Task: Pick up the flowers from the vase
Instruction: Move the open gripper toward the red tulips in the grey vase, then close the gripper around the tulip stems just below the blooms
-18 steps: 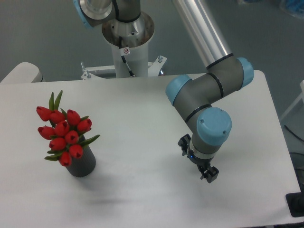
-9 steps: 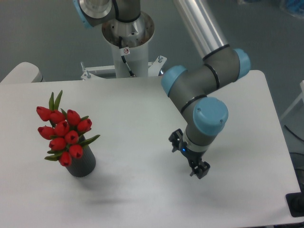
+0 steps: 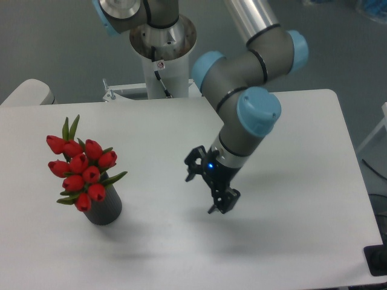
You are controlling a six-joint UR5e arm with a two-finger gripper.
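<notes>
Fingers: two dark fingers (image 3: 209,188) spread wide apart with nothing between them; one tip sits at the upper left near the wrist's small blue light, the other at the lower right, and both hang well above the surface.
Grip: nothing is held, and the gap between the tips is bare.
Arm: the grey arm (image 3: 242,66) with pale blue joint caps rises up and to the right of the fingers, and its wrist is bent down toward them.
Flowers: red closed tulip buds (image 3: 81,169) with narrow green leaves, well apart from the fingers, off to their left at about the same height in the picture; the bunch stands upright in the vase and leans slightly to the left.
Vase: a short, dark, ribbed cylinder (image 3: 106,209) directly beneath the buds, to the left of the fingers and a little lower; it stands upright on the surface, and its rim is mostly hidden by the buds and leaves.
Surface: a white surface (image 3: 163,139) lies under the fingers and the vase, with a soft shadow just below the fingers and another to the right of the vase.
Mount: a white pedestal (image 3: 162,63) behind the surface, up and to the left of the fingers.
</notes>
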